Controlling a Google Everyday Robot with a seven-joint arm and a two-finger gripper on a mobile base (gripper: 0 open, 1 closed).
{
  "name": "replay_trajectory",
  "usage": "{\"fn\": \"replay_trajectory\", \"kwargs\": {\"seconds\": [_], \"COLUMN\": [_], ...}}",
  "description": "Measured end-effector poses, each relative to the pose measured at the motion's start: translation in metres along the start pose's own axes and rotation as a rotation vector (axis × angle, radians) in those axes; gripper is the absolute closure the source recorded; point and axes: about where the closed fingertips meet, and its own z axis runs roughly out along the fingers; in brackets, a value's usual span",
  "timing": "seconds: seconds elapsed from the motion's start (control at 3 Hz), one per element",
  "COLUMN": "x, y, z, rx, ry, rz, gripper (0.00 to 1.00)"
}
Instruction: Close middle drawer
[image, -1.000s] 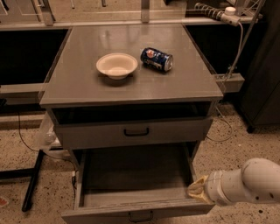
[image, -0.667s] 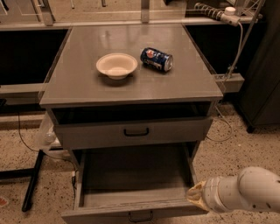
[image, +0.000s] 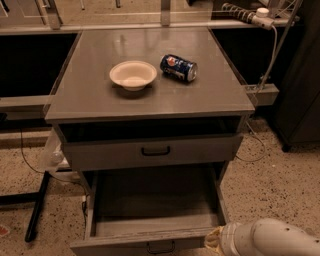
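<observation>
The middle drawer is pulled far out of the grey cabinet, showing its plain grey tray. Its low front panel with a small black bar handle lies at the bottom edge of the camera view. My gripper is at the lower right, at the right end of that front panel. Only its yellowish tip shows ahead of the white forearm. Above it, the taller-fronted drawer with the bigger black handle stands slightly out.
On the cabinet top sit a white bowl and a blue soda can lying on its side. A black stand leg and cables lie on the speckled floor at the left. A dark cabinet stands at the right.
My arm has moved down and slightly left, from beside the drawer's right wall to the right end of its front panel. The drawers have not visibly moved.
</observation>
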Motion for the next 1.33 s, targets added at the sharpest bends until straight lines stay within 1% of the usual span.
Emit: {"fn": "replay_trajectory", "kwargs": {"seconds": [0.33,0.67,1.0,1.33], "x": [0.005,0.008,0.008,0.008], "y": [0.000,0.003,0.003,0.003], "z": [0.034,0.061,0.063,0.063], "rx": [0.010,0.000,-0.001,-0.001], "ry": [-0.006,-0.013,-0.015,-0.015], "rz": [-0.026,-0.060,-0.060,-0.060], "gripper": [1.00,1.00,0.82,0.59]}}
